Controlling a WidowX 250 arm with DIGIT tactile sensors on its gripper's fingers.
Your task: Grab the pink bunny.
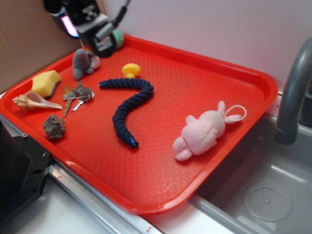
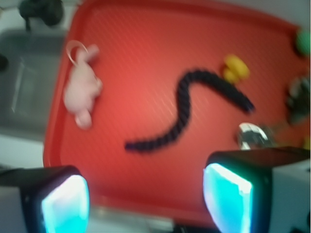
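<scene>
On red tray (image 1: 234, 73), pink bunny (image 1: 201, 133) lies unlabelled.

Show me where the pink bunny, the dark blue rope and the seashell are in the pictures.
pink bunny (image 1: 202, 134): exterior view, on its fuzzy body.
dark blue rope (image 1: 127, 109): exterior view, on the middle of its curve.
seashell (image 1: 33, 102): exterior view, on its wide end.

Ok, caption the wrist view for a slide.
Open gripper above red tray, pink bunny lying ungrasped at far left.
</scene>
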